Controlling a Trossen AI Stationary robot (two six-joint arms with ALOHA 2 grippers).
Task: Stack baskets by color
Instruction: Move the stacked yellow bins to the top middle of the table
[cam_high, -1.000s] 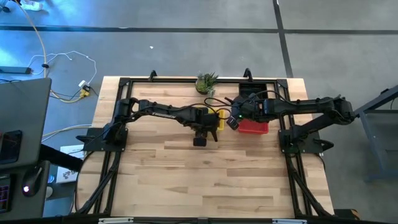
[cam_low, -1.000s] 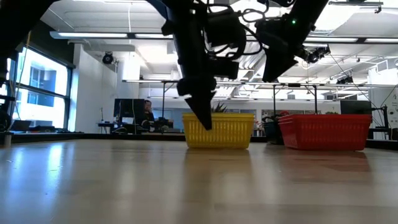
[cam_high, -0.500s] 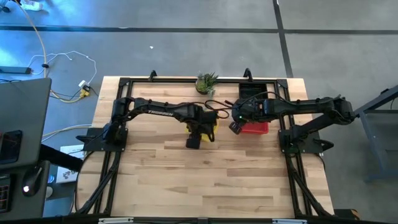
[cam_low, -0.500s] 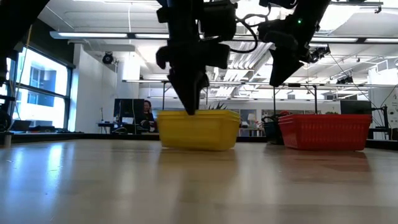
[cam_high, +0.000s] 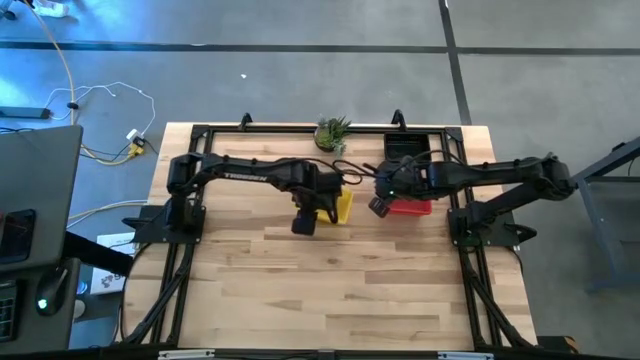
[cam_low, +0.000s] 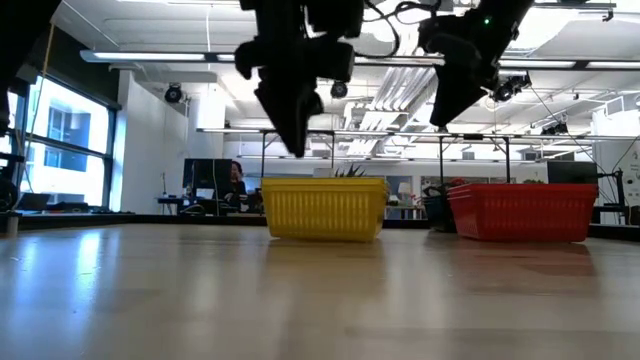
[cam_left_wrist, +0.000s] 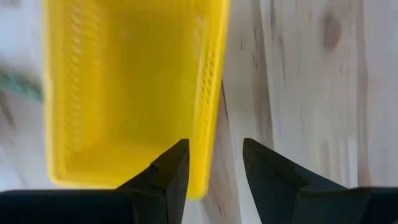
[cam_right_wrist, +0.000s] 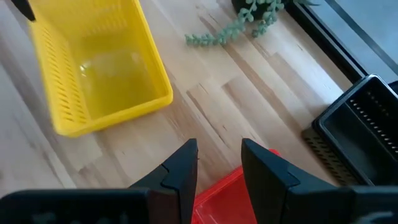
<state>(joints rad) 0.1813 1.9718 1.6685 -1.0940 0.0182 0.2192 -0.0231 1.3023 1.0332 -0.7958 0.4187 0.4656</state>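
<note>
Pale butcher-block wood (cam_high: 330, 270) forms the table, with a grey floor around it and an office space showing behind in the low view. On this surface, toward the far edge and near the middle, the yellow basket (cam_high: 343, 206) sits upright and empty, its mesh walls plain in the left wrist view (cam_left_wrist: 130, 93) and in the low view (cam_low: 322, 208). Just to its right stands the red basket (cam_high: 408, 206), also flat on the wood (cam_low: 520, 211), and the two do not touch. Beyond the red one, at the far right corner, lies the black basket (cam_high: 405, 147), seen again in the right wrist view (cam_right_wrist: 360, 130).

Above the yellow basket's near edge hangs the left gripper (cam_high: 303, 222), its fingers (cam_left_wrist: 168, 177) spread apart with nothing between them and clear of the rim. Over the gap between the yellow and red baskets hangs the right gripper (cam_high: 379, 205), its fingers (cam_right_wrist: 180, 171) likewise parted and empty, well above the table in the low view (cam_low: 450, 105).

Behind the yellow basket, at the far edge, stands a small potted plant (cam_high: 332, 131), its trailing stems lying on the wood (cam_right_wrist: 239, 25).
</note>
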